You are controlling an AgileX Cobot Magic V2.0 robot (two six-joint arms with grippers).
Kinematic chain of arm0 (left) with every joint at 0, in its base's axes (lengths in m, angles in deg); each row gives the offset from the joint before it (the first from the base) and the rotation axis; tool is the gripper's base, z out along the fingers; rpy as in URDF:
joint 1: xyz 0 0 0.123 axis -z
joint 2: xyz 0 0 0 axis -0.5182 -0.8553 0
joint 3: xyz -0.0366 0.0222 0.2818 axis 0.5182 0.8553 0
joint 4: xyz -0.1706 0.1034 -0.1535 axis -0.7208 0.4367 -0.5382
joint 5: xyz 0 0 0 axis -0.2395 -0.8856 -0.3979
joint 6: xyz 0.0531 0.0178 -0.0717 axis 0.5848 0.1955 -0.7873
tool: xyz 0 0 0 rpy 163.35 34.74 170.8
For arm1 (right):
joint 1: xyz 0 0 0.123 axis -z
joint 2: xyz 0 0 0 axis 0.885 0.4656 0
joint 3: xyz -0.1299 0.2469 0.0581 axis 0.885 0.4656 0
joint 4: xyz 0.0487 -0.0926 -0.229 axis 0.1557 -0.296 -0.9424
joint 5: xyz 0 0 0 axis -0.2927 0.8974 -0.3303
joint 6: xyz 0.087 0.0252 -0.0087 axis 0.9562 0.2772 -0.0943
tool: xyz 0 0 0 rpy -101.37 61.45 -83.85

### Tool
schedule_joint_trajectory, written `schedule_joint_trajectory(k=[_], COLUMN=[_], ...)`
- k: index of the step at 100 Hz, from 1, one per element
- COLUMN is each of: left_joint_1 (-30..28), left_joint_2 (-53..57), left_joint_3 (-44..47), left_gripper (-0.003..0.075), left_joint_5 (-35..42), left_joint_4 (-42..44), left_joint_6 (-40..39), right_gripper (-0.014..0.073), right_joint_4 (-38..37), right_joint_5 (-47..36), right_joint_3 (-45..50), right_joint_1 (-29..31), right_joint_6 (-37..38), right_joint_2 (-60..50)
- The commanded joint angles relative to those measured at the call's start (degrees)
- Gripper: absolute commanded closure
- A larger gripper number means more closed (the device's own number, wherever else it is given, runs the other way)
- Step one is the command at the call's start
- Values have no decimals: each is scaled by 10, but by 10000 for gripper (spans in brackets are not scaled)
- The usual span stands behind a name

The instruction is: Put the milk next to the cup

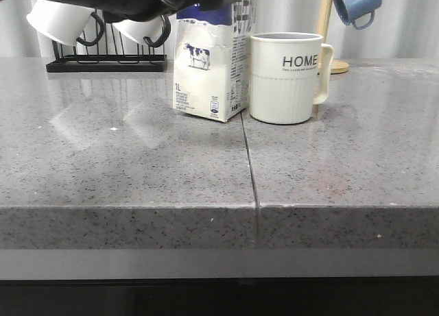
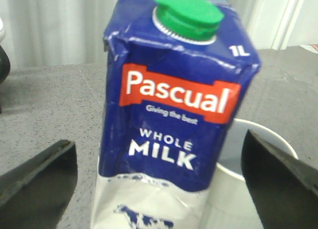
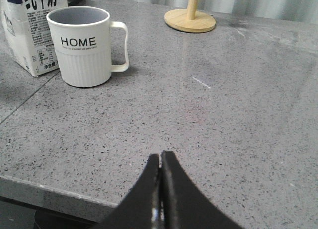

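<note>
On the grey counter, the milk stands upright just beside the cup, at its nine o'clock. The left gripper straddles the carton, fingers released; a straight retreat avoids tipping it. The right gripper is clenched, empty.

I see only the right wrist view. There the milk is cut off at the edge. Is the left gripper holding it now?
Observer: No. In the left wrist view the left gripper is open, its fingers apart on both sides of the milk, not touching.
Operator: Does the carton stand flat?
Observer: Yes, in the front view it stands upright on the counter, close beside the cup.
Operator: Is its cap closed?
Observer: A green cap sits on top.
</note>
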Motion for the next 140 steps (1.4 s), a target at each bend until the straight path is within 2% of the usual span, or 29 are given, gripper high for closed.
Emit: schedule_joint_trajectory(k=[1, 11, 21, 41, 71, 104, 125, 140], left_joint_1=[6, 6, 0, -37, -142, -278, -330, -350], left_joint_2=[57, 101, 146, 230, 333, 482, 598, 665], left_joint_3=[14, 51, 83, 137, 194, 289, 337, 367], left_gripper=[113, 164, 290, 738, 741, 741, 741, 741], left_joint_5=[47, 42, 20, -36, -110, -153, -236, -238], left_joint_4=[1, 1, 1, 1, 1, -8, -8, -8], left_joint_6=[17, 33, 55, 88, 90, 90, 90, 90], right_gripper=[661, 661, 661, 661, 661, 661, 661, 661], right_joint_4=[-2, -2, -2, -2, -2, -2, -2, -2], right_joint_5=[-41, -41, -41, -41, -41, -41, -41, -41], right_joint_3=[-15, -15, -15, -15, -15, -15, -15, -15], right_joint_1=[1, 1, 1, 1, 1, 1, 1, 1], right_joint_6=[-1, -1, -1, -1, -1, -1, -1, -1], right_joint_2=[5, 5, 5, 5, 5, 5, 5, 5])
